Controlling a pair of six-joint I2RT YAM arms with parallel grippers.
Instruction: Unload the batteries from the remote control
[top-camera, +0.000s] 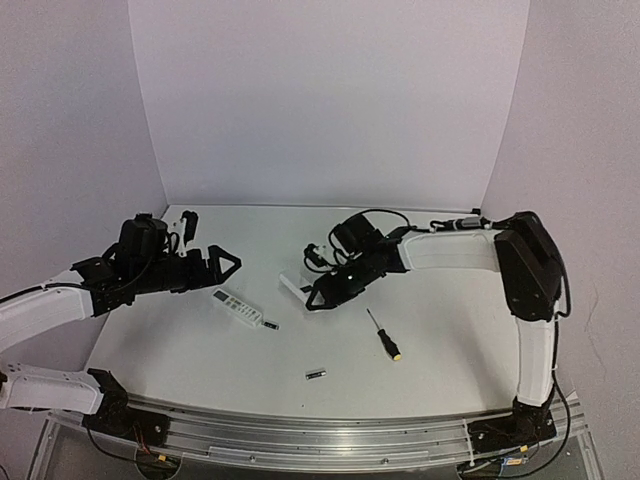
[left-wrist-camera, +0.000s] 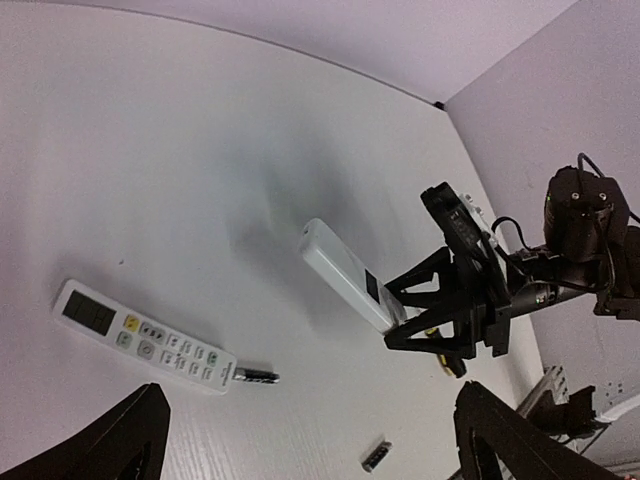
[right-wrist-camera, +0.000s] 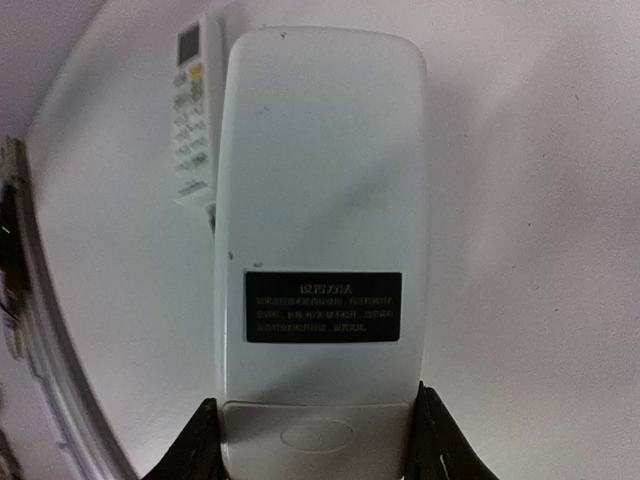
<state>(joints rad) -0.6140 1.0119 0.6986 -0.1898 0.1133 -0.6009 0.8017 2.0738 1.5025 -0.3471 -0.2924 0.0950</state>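
Observation:
My right gripper is shut on the near end of a white remote, held back side up. In the right wrist view the remote shows a black label and its battery cover is in place. A second white remote, buttons up, lies on the table. One battery lies at its end and another battery lies nearer the front. My left gripper is open and empty, left of both remotes. Its view shows the button remote and both batteries.
A black-and-yellow-handled screwdriver lies right of centre on the white table. White walls close in the back and sides. A metal rail runs along the front edge.

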